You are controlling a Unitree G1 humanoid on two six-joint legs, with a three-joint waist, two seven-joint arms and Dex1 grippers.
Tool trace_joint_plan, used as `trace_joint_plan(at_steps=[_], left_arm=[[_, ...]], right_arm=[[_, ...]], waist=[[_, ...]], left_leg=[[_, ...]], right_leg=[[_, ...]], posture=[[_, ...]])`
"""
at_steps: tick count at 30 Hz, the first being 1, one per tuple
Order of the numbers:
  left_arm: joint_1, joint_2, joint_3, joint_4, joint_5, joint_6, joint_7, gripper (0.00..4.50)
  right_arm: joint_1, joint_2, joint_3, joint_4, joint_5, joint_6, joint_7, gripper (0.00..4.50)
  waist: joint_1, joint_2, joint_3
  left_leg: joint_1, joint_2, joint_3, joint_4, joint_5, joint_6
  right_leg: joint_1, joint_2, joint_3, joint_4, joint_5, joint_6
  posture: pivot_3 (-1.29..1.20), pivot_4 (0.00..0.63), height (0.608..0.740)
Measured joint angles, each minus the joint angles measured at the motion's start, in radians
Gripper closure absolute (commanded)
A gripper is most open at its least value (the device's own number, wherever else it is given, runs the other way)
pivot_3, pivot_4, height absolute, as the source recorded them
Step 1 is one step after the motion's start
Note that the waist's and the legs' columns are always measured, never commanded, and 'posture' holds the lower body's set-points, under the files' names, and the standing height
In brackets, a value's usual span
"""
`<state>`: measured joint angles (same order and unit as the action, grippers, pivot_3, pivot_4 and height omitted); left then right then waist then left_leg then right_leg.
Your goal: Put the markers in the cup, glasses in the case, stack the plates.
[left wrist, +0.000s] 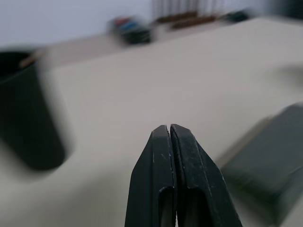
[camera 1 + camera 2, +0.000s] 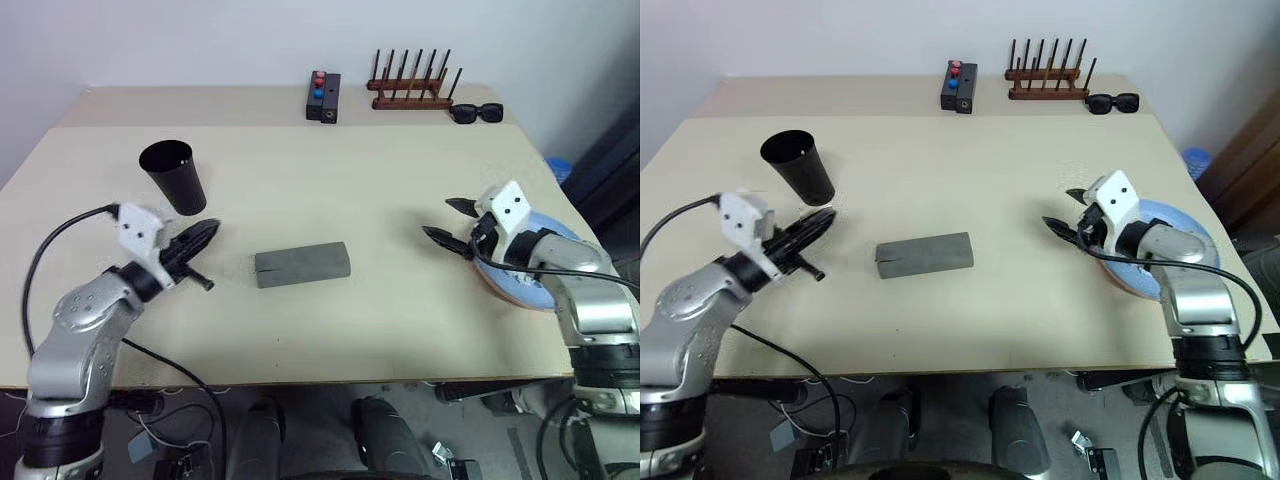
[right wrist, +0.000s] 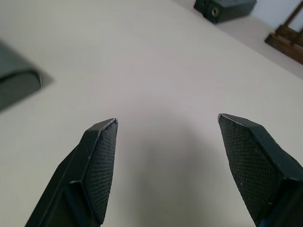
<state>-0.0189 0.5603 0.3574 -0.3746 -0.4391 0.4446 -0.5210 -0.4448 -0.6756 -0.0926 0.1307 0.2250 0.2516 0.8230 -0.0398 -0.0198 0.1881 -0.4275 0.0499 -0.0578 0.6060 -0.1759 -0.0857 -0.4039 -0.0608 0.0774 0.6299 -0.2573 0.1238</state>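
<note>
Two plates, round and shallow, sit stacked at the table's right edge, light blue on top, a salmon rim below. The case, a grey felt block, lies shut mid-table. The cup, matte black and tapered, stands to its left. The left gripper is pressed closed and empty near the cup; the right gripper gapes wide, empty, beside the plates.

plates half hidden behind right arm, cup blurred
</note>
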Motion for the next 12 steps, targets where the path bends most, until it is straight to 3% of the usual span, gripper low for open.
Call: trace_joint_plan(at_steps=[5, 12], left_arm=[[0.134, -0.025, 0.122, -0.043, 0.007, -0.024, 0.058, 4.5], [0.144, -0.025, 0.145, -0.039, 0.02, -0.05, 0.073, 4.5]], right_arm=[[-0.032, 0.005, 0.018, 0.132, -0.028, -0.077, 0.011, 1.07], [-0.106, 0.023, 0.051, 0.226, -0.054, -0.129, 0.03, 1.07]], waist=[[0.001, 0.0, 0.0], [-0.005, 0.0, 0.0]], left_leg=[[0.0, 0.0, 0.0, 0.0, 0.0, 0.0], [0.0, 0.0, 0.001, -0.002, 0.0, 0.0]], right_leg=[[0.0, -0.001, 0.0, 0.0, 0.0, 0.0], [-0.001, -0.001, 0.0, 0.0, 0.0, -0.001]], posture=[[0.0, 0.15, 0.74], [0.0, 0.15, 0.74]])
